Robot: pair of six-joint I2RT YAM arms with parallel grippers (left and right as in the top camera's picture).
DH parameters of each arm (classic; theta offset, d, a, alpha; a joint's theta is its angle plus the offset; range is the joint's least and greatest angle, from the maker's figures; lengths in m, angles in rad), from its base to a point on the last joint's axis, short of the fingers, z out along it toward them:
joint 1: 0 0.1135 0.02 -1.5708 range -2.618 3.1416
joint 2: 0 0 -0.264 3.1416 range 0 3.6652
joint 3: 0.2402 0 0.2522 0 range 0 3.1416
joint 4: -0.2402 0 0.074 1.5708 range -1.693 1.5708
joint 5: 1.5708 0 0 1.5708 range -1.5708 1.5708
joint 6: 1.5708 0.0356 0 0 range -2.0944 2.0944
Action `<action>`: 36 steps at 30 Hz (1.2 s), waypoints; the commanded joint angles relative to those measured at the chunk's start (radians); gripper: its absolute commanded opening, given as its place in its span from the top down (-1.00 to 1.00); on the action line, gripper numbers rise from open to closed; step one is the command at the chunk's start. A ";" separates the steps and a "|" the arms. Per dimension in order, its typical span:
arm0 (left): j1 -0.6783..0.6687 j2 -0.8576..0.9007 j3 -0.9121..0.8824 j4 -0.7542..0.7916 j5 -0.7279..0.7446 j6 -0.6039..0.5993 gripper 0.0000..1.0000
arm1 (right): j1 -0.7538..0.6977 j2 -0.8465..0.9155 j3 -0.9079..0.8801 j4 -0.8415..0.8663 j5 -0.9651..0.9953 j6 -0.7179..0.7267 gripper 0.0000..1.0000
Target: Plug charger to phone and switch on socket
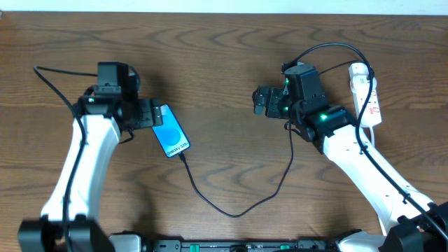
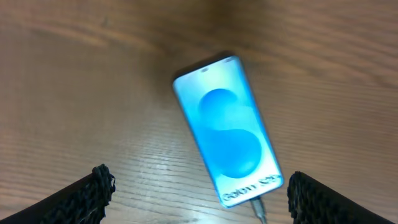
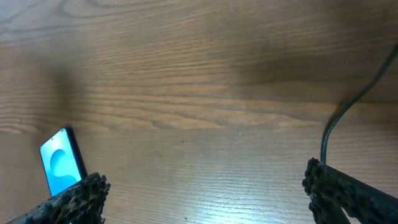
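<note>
The phone (image 1: 171, 134) lies flat on the wooden table, light-blue screen up, and shows in the left wrist view (image 2: 227, 127) and small in the right wrist view (image 3: 61, 162). The charger cable (image 1: 231, 206) runs from the phone's lower end in a loop toward the right arm; its tip sits in the phone's port (image 2: 257, 204). The white socket strip (image 1: 367, 94) lies at the far right. My left gripper (image 1: 152, 113) is open just left of the phone, fingers (image 2: 199, 196) apart above it. My right gripper (image 1: 262, 102) is open and empty (image 3: 202, 190) over bare table.
A thin black cable (image 1: 52, 84) curves at the far left behind the left arm. A black robot cable (image 1: 329, 49) arcs over the right arm toward the socket strip. A dark rail (image 1: 231, 245) runs along the front edge.
</note>
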 commanded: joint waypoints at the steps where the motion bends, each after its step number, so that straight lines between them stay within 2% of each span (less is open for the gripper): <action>1: -0.046 -0.087 0.021 -0.002 -0.057 0.030 -0.82 | -0.002 -0.008 0.003 -0.006 0.016 -0.010 -0.98; 11: -0.052 -0.126 0.019 -0.006 -0.057 0.030 -0.82 | -0.002 -0.008 0.003 -0.074 0.016 -0.010 -0.98; 36: -0.052 -0.126 0.019 -0.018 -0.057 0.030 -0.82 | -0.002 -0.008 0.003 -0.077 0.016 -0.010 -0.99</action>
